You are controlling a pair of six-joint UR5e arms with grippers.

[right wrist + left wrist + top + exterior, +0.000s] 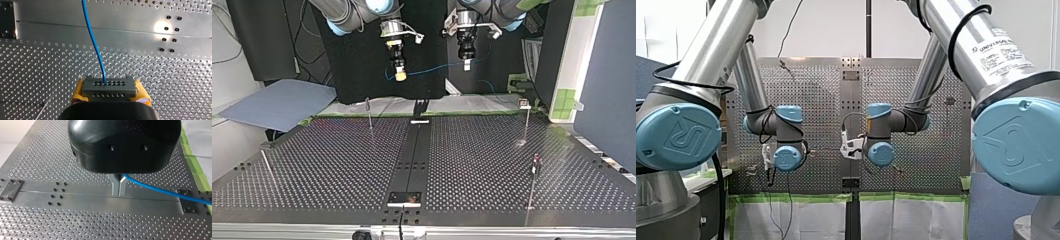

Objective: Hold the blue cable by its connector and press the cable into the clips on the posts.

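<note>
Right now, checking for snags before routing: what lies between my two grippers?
Only the blue cable, strung through the air from the connector in my right gripper to my left gripper; the top view shows it.

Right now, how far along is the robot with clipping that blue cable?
Grasping is done: my right fingers clamp the connector, my left fingers pinch the blue cable. In hand: both hold it above the table. Left: all clipping; only the cable's far end is at a post.

Bright overhead light throws a glare patch on the table [160, 26].
</note>
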